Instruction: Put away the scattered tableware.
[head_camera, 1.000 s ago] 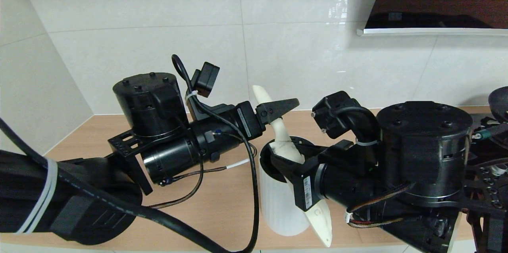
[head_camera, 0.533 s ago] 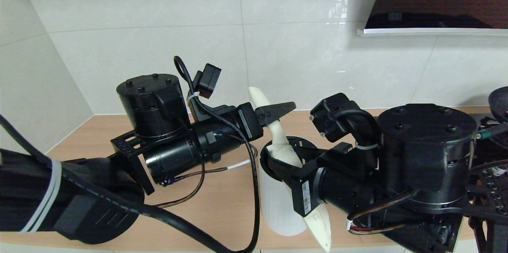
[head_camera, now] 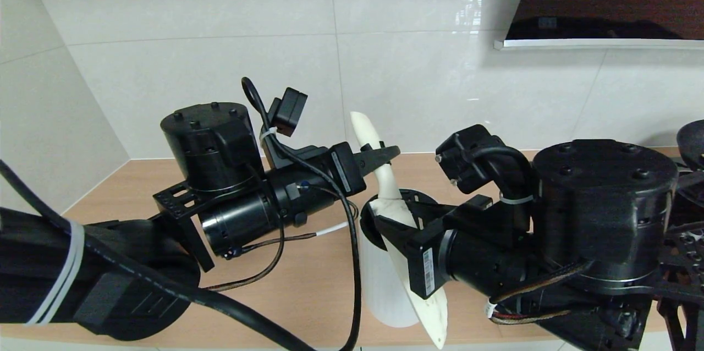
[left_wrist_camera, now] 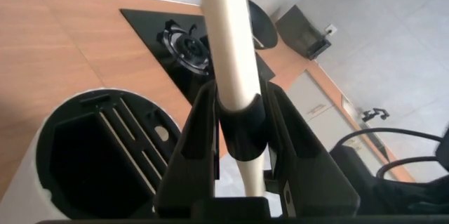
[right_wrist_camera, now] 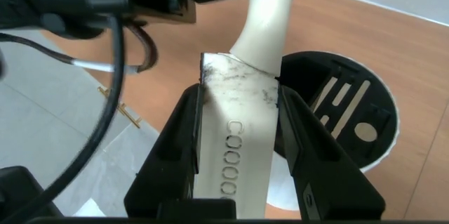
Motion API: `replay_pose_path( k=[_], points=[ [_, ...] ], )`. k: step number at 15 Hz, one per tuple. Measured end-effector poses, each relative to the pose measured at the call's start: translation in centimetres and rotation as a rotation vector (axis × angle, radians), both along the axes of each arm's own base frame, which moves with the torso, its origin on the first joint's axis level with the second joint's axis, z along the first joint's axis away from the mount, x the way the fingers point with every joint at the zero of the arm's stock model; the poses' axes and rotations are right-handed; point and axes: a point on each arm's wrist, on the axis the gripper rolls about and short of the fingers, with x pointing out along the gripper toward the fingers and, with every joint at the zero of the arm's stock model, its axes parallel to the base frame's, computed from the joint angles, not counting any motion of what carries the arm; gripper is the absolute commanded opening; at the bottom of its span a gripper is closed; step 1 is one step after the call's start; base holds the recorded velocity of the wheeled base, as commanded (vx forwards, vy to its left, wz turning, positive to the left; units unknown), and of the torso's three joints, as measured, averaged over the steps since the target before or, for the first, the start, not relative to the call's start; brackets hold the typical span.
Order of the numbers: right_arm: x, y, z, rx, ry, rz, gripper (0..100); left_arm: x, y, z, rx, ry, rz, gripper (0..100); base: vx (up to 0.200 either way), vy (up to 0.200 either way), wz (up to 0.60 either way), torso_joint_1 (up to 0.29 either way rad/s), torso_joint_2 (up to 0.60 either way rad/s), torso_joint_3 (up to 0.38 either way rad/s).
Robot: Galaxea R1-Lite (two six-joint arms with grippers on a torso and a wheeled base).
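The cream knife hangs tilted above the white utensil holder (head_camera: 377, 285), held at 2 places. The left tool (head_camera: 379, 154) is pinched on the round handle, and the right tool (right_wrist_camera: 238, 147) is clamped across the flat, solid blade. The handle points up and away towards the wall. The blade slants down on the robot's side of the holder, so its tip sits outside the rim, not over the opening. The holder stands upright on the wooden tabletop (head_camera: 308, 279), with a black divider insert inside.

This looks like a re-grip before stowing, and only 1 tool should let go at a time. The handle grip is probably the one to keep. The right tool should spread fully and back off along the blade's plane so it does not drag the knife sideways. The left arm can then bring the knife close to upright, centre the blade over the large open compartment and away from the narrow slots, and lower it slowly. How far the blade tip sits above the rim is hard to judge from these angles, so lift it a little before swinging across. A catch on the rim could tip the holder.
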Motion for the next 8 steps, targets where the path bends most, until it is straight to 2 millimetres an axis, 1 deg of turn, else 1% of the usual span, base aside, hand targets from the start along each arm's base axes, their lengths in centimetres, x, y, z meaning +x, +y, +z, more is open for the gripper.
replay_pose_path(
  k=[2,3,6,8],
  points=[
    [0.0,-0.1,0.3,0.007,-0.006,-0.013,0,0.0,0.0,0.2,-0.004,-0.003,0.002,0,0.000,0.000,0.00,0.000,0.00,0.000],
    [0.1,-0.1,0.5,0.016,-0.009,-0.029,100,0.0,0.0,0.3,-0.007,-0.007,0.002,0,0.000,0.000,0.00,0.000,0.00,0.000],
    [0.2,-0.1,0.9,0.048,-0.006,-0.039,100,0.0,0.0,0.7,-0.017,-0.009,0.006,0,0.000,0.000,0.00,0.000,0.00,0.000],
    [0.2,-0.6,1.4,0.063,-0.013,-0.048,100,-0.2,0.5,1.5,-0.044,-0.014,0.011,0,0.000,0.000,0.00,0.000,0.00,0.000]
  ],
)
